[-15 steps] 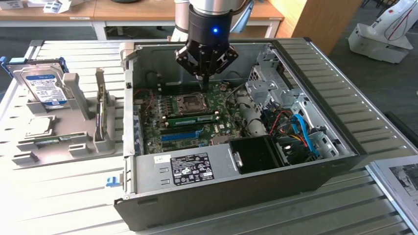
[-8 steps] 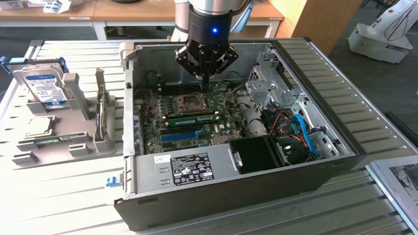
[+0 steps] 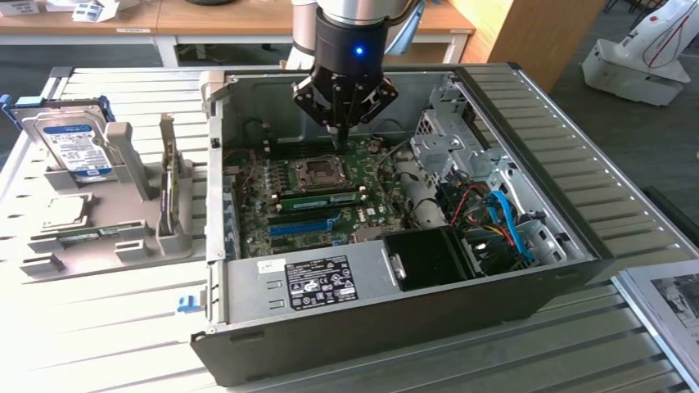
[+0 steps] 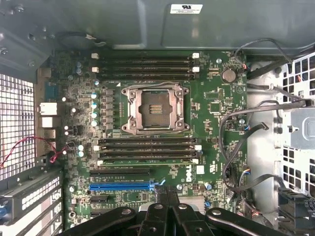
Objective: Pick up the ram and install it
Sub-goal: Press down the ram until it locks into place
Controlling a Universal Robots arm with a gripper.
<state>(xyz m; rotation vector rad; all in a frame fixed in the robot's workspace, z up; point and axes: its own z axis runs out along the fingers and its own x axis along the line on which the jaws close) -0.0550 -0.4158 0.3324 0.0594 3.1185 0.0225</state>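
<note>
While my gripper (image 3: 340, 139) is hanging over the motherboard (image 3: 317, 196) with fingers pressed together and empty, I am seeing the ram (image 3: 322, 197) standing in a slot beside the CPU socket (image 4: 153, 107). Cables (image 4: 236, 128) are crowding the socket's right side; the hard drive (image 3: 68, 147) is standing outside the case (image 3: 361, 319).

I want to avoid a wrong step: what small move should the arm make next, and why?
Probably move the gripper over the ram and lower its shut jaws onto the top edge. The jaws hold nothing and hang above the CPU socket, while the green stick stands in a slot beside it. I cannot tell whether it is fully seated.
</note>
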